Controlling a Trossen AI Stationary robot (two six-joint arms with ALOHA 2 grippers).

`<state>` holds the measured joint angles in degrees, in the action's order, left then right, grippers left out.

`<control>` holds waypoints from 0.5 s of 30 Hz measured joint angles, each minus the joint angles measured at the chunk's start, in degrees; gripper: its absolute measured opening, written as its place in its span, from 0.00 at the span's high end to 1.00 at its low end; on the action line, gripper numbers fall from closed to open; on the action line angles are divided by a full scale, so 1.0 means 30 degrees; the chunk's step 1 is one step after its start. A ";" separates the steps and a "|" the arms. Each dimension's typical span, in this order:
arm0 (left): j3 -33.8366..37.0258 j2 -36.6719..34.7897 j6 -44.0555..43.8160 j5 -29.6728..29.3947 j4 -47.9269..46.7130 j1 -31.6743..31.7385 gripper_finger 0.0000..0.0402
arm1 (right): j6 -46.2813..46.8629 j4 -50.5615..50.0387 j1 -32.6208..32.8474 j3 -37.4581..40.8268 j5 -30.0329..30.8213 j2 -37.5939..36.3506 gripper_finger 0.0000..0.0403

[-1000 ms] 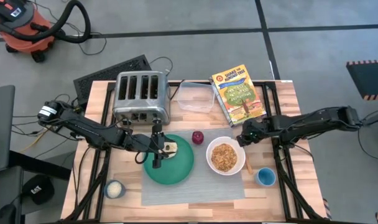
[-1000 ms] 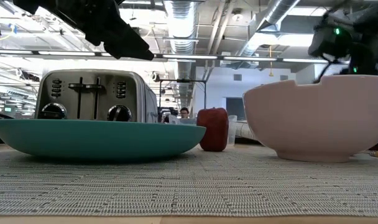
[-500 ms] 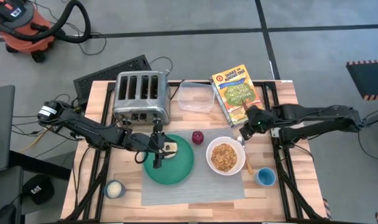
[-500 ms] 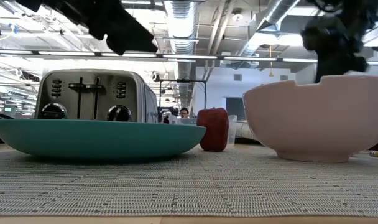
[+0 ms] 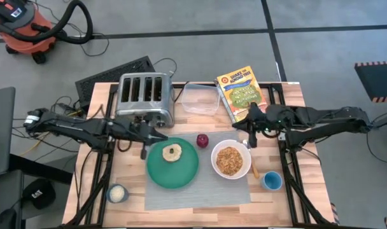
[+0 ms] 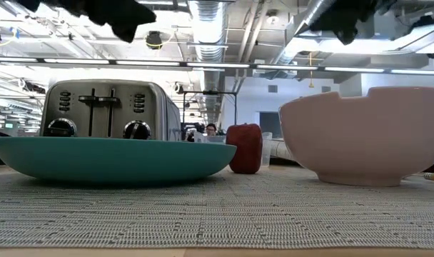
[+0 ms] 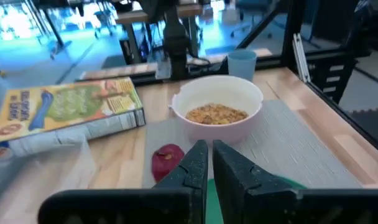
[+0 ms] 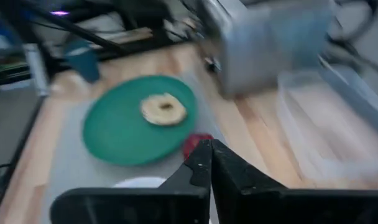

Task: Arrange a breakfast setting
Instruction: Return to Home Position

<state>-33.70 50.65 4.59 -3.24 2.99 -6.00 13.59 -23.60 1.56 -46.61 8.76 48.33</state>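
Placement is judged complete. The grey placemat [image 5: 200, 194] is spread in the middle of the table, and on it the teal-green plate [image 5: 174, 175] is set to one side, with the small round bread [image 5: 172, 152] lying on it toward the toaster [image 5: 144, 97]. The white bowl [image 5: 214, 160], filled with cereal, is set well clear of the plate on the mat's other side. The dark-red fruit [image 5: 202, 140] is placed between the two, at the mat's toaster-side edge. The wooden spoon [image 5: 255, 168] is laid just beside the bowl, on the side away from the plate. Nothing is held: the left gripper [image 7: 209, 149] is raised near the plate's edge by the toaster, its fingers drawn almost together with only a thin gap, and the right gripper [image 8: 207, 149] is lifted beside the bowl with its fingers pressed together. Only the return of both arms to their rest poses is thought to be left.
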 joint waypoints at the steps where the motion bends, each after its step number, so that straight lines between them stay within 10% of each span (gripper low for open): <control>1: 0.0499 -0.0680 0.0129 0.0336 0.0169 0.0313 0.98 | -0.0502 0.0357 0.0149 0.0000 -0.0276 -0.0148 0.93; 15: 0.6022 -0.8692 -0.0807 0.1439 0.1713 0.2456 1.00 | -0.1886 0.4456 0.0553 0.3593 -0.0722 -0.4124 0.94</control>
<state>-15.64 24.58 2.17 1.08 8.13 1.37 7.93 -10.23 3.21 -35.83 6.59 35.96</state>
